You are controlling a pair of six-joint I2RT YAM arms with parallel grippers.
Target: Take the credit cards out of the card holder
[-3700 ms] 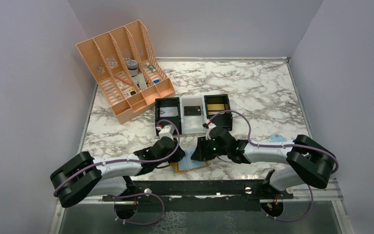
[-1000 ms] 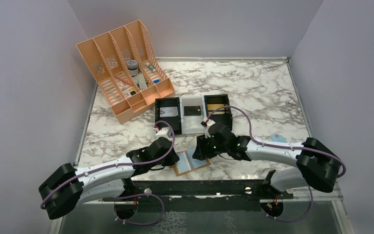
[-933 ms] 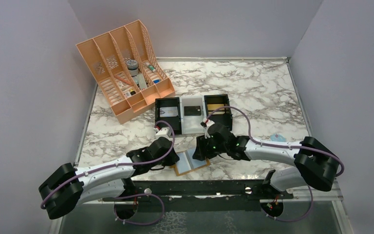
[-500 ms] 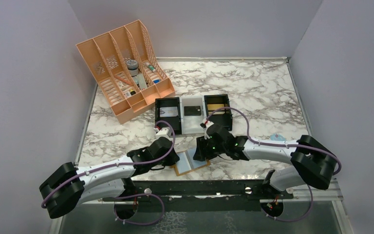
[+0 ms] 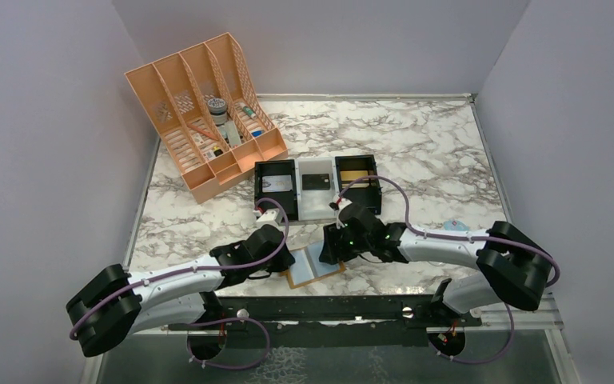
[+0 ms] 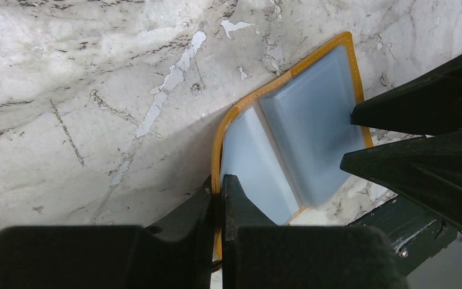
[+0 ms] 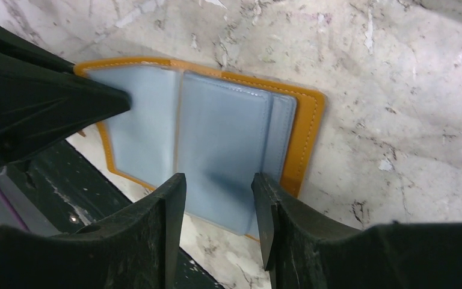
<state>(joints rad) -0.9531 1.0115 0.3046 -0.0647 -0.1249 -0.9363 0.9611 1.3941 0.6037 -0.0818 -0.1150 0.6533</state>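
The card holder [image 5: 313,270] lies open on the marble near the table's front edge, with a mustard-tan rim [image 7: 308,129] and pale blue-grey panels. A pale grey-blue pocket panel [image 7: 222,144] lies on its right half. It also shows in the left wrist view [image 6: 313,138]. My left gripper [image 6: 221,183] is shut on the holder's tan left rim [image 6: 218,150]. In the top view the left gripper [image 5: 286,261] is at the holder's left side. My right gripper [image 7: 218,198] is open, with its fingers over the pocket panel's two long sides. In the top view the right gripper [image 5: 325,253] is over the holder's right half.
An orange desk organiser [image 5: 200,112] stands at the back left. Two black bins [image 5: 276,186] [image 5: 357,178] flank a white bin [image 5: 316,192] just beyond the grippers. A clear-blue packet [image 5: 456,227] lies to the right. A black rail [image 5: 328,308] runs along the front edge.
Since 3.7 s ago my left arm's elbow has swung down and left, with its gripper staying at the holder's left edge. Over the last second my right arm has moved slightly.
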